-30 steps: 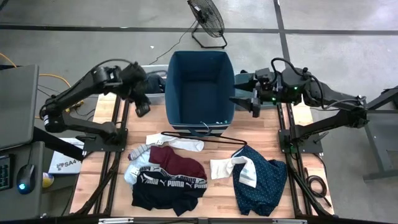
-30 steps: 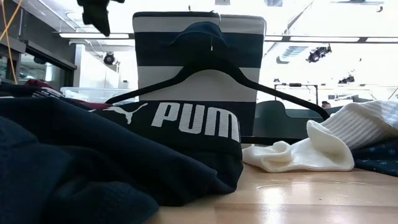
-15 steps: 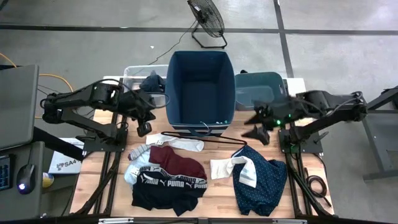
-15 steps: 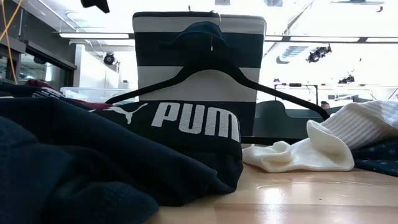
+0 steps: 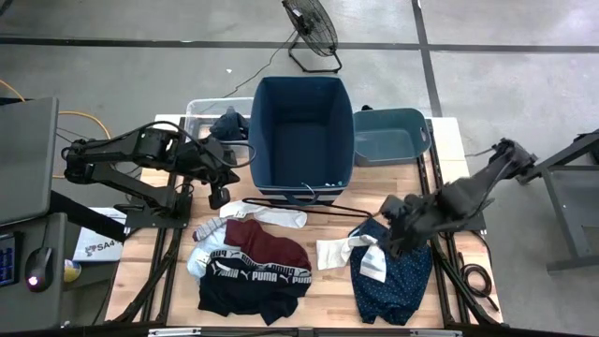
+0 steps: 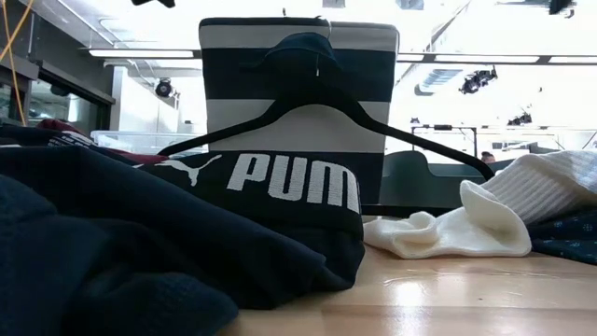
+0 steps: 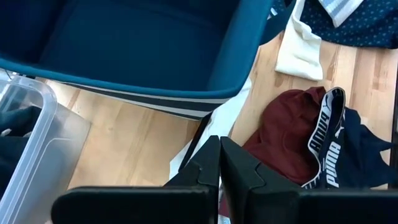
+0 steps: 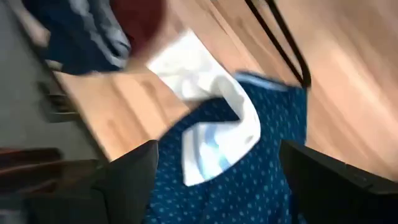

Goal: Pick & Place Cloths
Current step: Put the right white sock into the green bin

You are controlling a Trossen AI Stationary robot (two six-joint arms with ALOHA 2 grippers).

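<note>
Hovering right of centre, the right gripper spreads its fingers above the navy white-dotted cloth; the left gripper, fingers closed, waits beside the deep blue bin.

Soft cloths on glossy wooden table

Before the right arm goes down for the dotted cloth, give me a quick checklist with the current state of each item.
1. Right gripper open: ok, fingers wide apart in the wrist view.
2. Gripper over dotted cloth: ok, at its top edge.
3. White cloth overlapping it: not ok, may come along.
4. Hanger clear of the grasp: cannot tell, its end lies close.
5. Bin empty and open: ok.
6. Left gripper out of the way: ok, shut, beside the bin.
</note>
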